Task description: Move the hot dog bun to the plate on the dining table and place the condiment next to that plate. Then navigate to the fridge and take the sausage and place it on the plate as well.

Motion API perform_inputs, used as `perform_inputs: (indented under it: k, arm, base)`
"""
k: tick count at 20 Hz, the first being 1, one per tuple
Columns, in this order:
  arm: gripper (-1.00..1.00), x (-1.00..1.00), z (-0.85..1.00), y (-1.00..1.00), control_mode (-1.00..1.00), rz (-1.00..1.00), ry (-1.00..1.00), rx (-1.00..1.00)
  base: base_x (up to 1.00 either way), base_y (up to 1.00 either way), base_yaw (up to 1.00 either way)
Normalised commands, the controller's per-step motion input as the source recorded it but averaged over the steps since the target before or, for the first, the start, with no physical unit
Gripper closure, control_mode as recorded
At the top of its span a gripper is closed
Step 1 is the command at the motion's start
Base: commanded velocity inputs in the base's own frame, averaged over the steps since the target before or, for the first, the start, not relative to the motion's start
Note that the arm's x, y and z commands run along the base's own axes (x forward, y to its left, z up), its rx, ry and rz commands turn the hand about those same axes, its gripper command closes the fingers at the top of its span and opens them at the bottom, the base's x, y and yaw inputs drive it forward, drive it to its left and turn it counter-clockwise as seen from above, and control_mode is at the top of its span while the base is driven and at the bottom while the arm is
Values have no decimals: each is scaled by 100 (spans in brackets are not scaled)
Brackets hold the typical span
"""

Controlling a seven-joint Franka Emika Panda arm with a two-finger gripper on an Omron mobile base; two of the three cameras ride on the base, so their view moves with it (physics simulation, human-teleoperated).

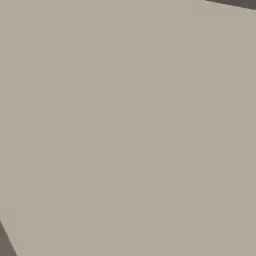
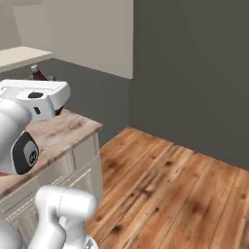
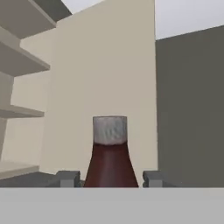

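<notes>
In the hand view the condiment (image 3: pixel 110 159), a dark reddish-brown bottle with a narrow neck and a grey cap, stands upright between my two fingertips. My gripper (image 3: pixel 110 178) is shut on its lower body, one dark fingertip (image 3: pixel 68 178) on each side. In the right base view the bottle's top (image 2: pixel 36 73) pokes up just behind my white hand, above the counter. The bun, plate, dining table, sausage and fridge are out of view.
A marbled counter (image 2: pixel 68 129) on cream cabinets lies under my arm at the left. Wooden floor (image 2: pixel 170 194) stretches to the right, bounded by a dark grey wall (image 2: pixel 194 73). Pale shelves (image 3: pixel 22 65) rise at the hand view's left. A flat beige surface (image 1: pixel 125 125) sits close to the left base camera.
</notes>
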Motion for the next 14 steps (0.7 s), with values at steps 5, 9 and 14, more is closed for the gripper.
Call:
perform_inputs:
  k: [5, 9, 14]
  arm:
    - [100, 0, 0, 0, 100, 0, 0, 0]
    - [100, 0, 0, 0, 100, 0, 0, 0]
    - [100, 0, 0, 0, 100, 0, 0, 0]
  base:
    - [-9, -16, -85]
    - [0, -35, -80]
    - [4, -38, -78]
